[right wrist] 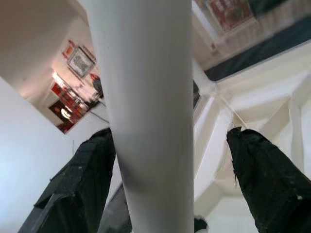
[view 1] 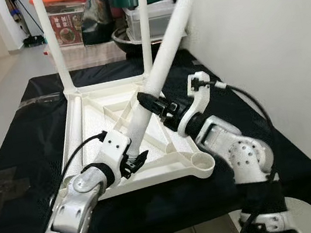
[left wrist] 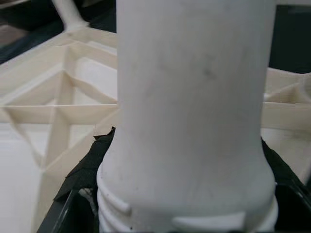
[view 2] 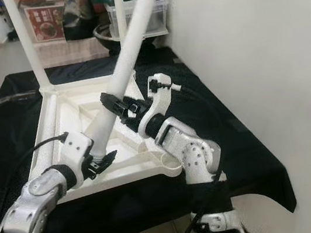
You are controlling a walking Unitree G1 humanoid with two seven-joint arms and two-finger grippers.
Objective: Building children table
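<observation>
While left gripper clasps white leg point(view 1: 170, 43) over tabletop point(view 1: 93, 117), no legible writing.

No legible text is found. Printed characters are seen on a red package point(view 1: 66, 25) behind the upturned white table point(view 1: 94, 121), too blurred to be read. Red wall pictures point(right wrist: 77, 60) are seen in the right wrist view, also unreadable.
</observation>
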